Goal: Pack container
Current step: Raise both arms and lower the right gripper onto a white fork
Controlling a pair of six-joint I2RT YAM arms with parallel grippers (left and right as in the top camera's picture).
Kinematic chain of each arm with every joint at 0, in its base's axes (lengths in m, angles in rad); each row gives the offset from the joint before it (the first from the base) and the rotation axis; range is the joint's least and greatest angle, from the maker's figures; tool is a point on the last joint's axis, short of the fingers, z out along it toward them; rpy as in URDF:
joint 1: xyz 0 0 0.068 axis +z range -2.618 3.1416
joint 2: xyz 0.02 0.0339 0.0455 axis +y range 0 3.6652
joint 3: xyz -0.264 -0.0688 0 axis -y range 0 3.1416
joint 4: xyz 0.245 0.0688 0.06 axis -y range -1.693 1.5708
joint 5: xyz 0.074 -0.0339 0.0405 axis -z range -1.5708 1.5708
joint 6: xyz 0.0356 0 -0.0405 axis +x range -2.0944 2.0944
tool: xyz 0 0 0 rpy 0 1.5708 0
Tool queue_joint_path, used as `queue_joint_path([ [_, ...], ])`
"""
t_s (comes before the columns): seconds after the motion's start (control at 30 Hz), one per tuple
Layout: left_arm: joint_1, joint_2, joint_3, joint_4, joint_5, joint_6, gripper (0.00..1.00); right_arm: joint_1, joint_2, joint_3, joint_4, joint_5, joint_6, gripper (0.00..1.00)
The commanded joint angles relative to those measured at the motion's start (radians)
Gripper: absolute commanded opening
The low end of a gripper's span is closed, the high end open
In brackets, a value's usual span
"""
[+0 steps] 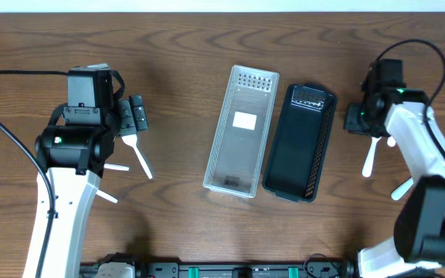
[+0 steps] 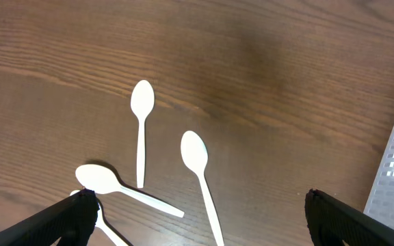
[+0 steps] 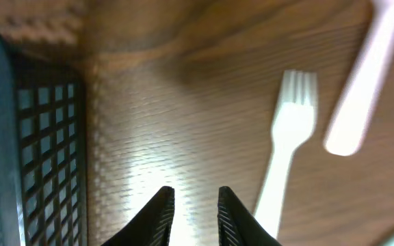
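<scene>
- The left gripper (image 2: 198,205) hangs over the table (image 2: 265,61) with its fingers spread wide, released and holding nothing. My guess is that it is opened like that so it can come down around a thin handle.
- Just ahead of it lie four white spoons. One spoon (image 2: 141,102) sits straight ahead with its bowl pointing away. A second spoon (image 2: 195,154) has its handle running back between the fingers. A third spoon (image 2: 101,179) lies crosswise near the left finger.
- Off to that gripper's right is the clear container (image 1: 242,131), which I take to be the thing to pack. It is long and narrow with perforated walls, and looks bare inside except for a pale rectangular patch on its floor.
- A black basket (image 1: 300,143) with mesh sides lies side by side with it and also looks unfilled.
- The right gripper (image 3: 195,198) is low over the wood, its fingers drawn almost together with only a thin gap and nothing between them.
- The black basket's mesh wall is close on that gripper's left. A white fork (image 3: 293,130) lies ahead to its right, tines pointing away. Further right is a blurred white utensil (image 3: 368,82) that I cannot identify.
- The cutlery seems to be split so that each arm has its own pile within reach, with the containers between them. Nothing looks packed yet.
</scene>
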Motion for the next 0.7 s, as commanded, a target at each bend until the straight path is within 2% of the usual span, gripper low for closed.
queue_joint_path([
  [0.0, 0.004, -0.002, 0.021, -0.003, 0.002, -0.013, 0.98, 0.027, 0.050, 0.012, 0.004, -0.075, -0.008, 0.26],
  [0.43, 0.004, -0.002, 0.021, -0.003, 0.002, -0.013, 0.98, 0.119, 0.092, 0.013, 0.126, -0.372, -0.129, 0.30],
  [0.67, 0.004, -0.002, 0.021, -0.003, 0.002, -0.013, 0.98, 0.137, 0.092, 0.013, 0.153, -0.367, -0.129, 0.33],
])
